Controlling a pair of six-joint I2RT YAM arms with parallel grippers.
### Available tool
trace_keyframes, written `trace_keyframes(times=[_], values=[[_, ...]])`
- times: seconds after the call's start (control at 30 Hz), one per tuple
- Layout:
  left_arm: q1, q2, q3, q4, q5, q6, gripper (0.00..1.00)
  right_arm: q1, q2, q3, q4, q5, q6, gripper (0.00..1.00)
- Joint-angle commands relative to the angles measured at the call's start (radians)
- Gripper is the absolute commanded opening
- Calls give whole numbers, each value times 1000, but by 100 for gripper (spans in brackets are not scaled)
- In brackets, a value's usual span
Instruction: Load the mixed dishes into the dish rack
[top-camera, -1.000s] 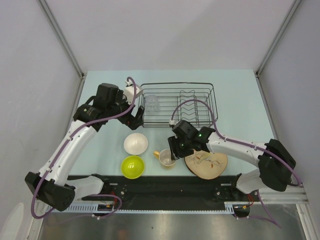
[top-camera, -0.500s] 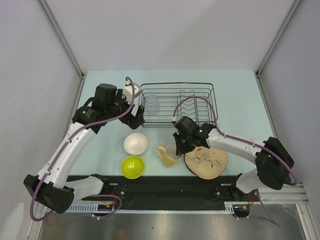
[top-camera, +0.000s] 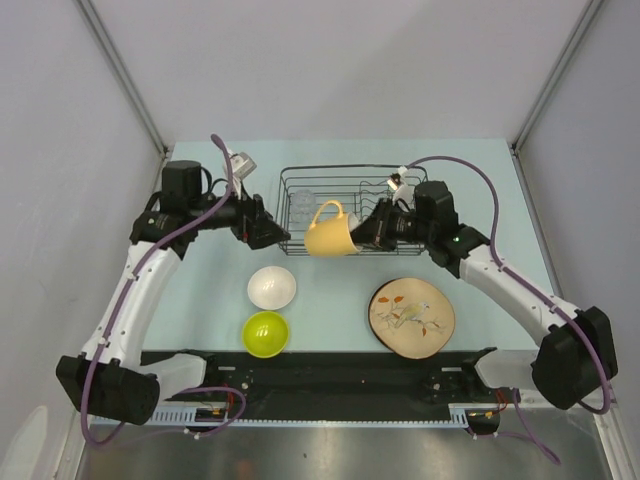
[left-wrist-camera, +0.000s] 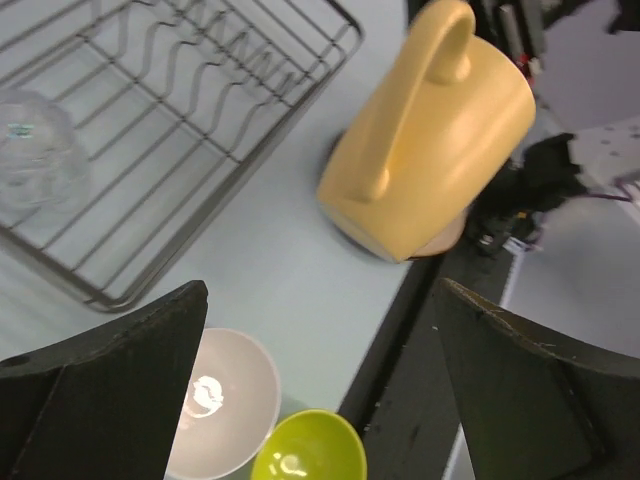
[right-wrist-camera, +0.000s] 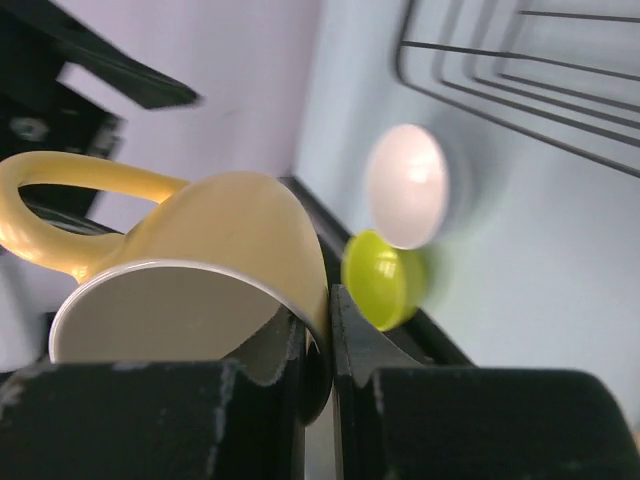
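My right gripper (top-camera: 362, 232) is shut on the rim of the yellow-orange mug (top-camera: 330, 230) and holds it tilted in the air at the front edge of the black wire dish rack (top-camera: 355, 175); the mug also shows in the right wrist view (right-wrist-camera: 200, 270) and the left wrist view (left-wrist-camera: 425, 140). My left gripper (top-camera: 277, 235) is open and empty beside the rack's left end. A clear glass (top-camera: 303, 207) stands in the rack's left part. The white bowl (top-camera: 272, 287), the lime-green bowl (top-camera: 266, 333) and the leaf-pattern plate (top-camera: 412, 317) lie on the table. The dark-rimmed plate is in view.
Grey walls enclose the table on three sides. A black rail (top-camera: 330, 372) runs along the near edge, just in front of the green bowl and the plate. The rack's upright prongs (top-camera: 385, 190) stand in its right half.
My right gripper has lifted the mug off the table and carried it up to the rack's front edge. My left arm has drawn back a little to the left.
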Motion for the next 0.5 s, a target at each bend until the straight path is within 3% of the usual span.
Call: trace_keyframes(times=[0.0,0.2,0.47], values=[[2,-10,-49,144,289,-127,100,7,37,1,465,-188,333,0],[2,5,-78,293,384,-267,100,14,105,-25,673,-203,481,0],[2,20,-95,390,389,-335,100,53,192,-54,894,-196,600,0]])
